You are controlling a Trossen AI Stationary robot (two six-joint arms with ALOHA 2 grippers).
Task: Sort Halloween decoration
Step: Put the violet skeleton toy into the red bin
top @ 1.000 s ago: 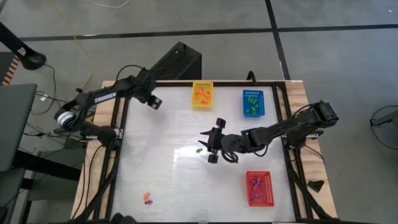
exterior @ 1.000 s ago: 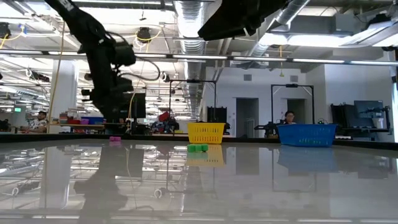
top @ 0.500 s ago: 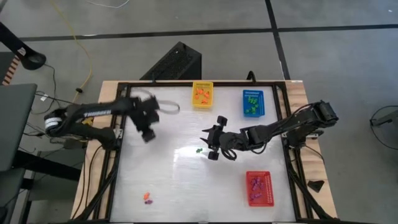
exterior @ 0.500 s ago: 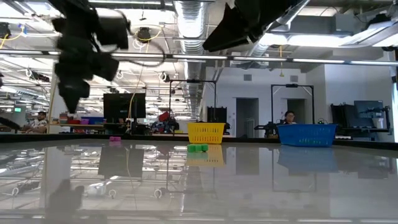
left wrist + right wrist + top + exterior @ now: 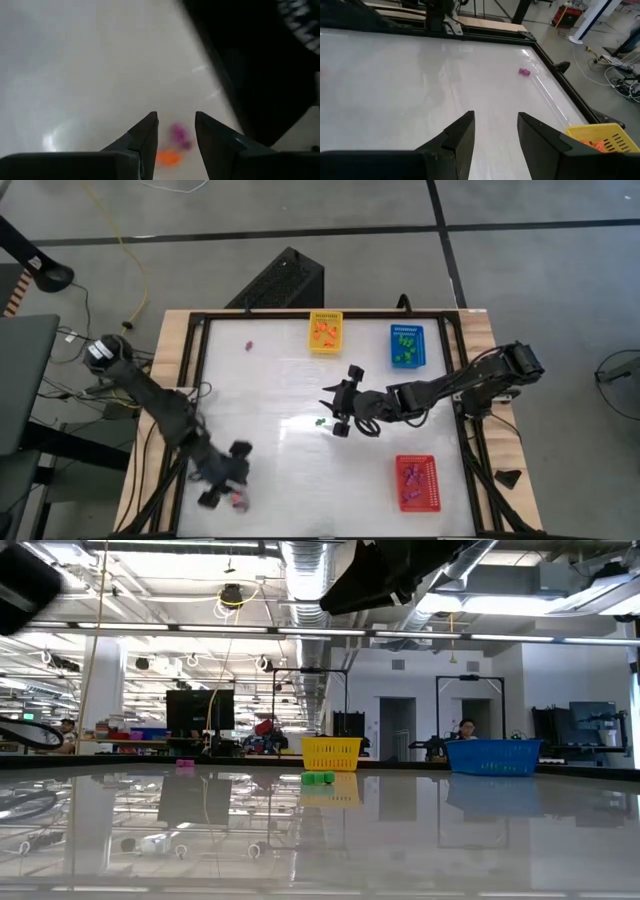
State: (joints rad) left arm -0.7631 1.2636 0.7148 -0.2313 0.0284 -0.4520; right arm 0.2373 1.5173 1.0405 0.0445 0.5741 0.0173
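The Halloween decoration shows as tiny trinkets on the white table [image 5: 280, 480]. A purple and an orange one [image 5: 237, 500] lie near the front left. A green one [image 5: 320, 421] lies mid-table and a purple one [image 5: 247, 345] at the far left. My left gripper [image 5: 228, 480] hovers open over the front pair; in its wrist view the purple trinket [image 5: 178, 134] and the orange trinket [image 5: 169, 157] lie just past the fingertips of the left gripper [image 5: 176, 120]. My right gripper [image 5: 338, 412] hangs open above the table beside the green trinket.
At the far edge stand a yellow basket [image 5: 325, 332] with orange pieces and a blue basket [image 5: 406, 345] with green pieces. A red basket [image 5: 417, 482] with purple pieces sits at the near right. A black frame [image 5: 195, 380] rims the table.
My left gripper has swung fast from the table's far left, beside the purple trinket there, toward the near edge, turning as it went. It now hangs over the purple and orange pair. Its fingers stay open. No trinket has moved.
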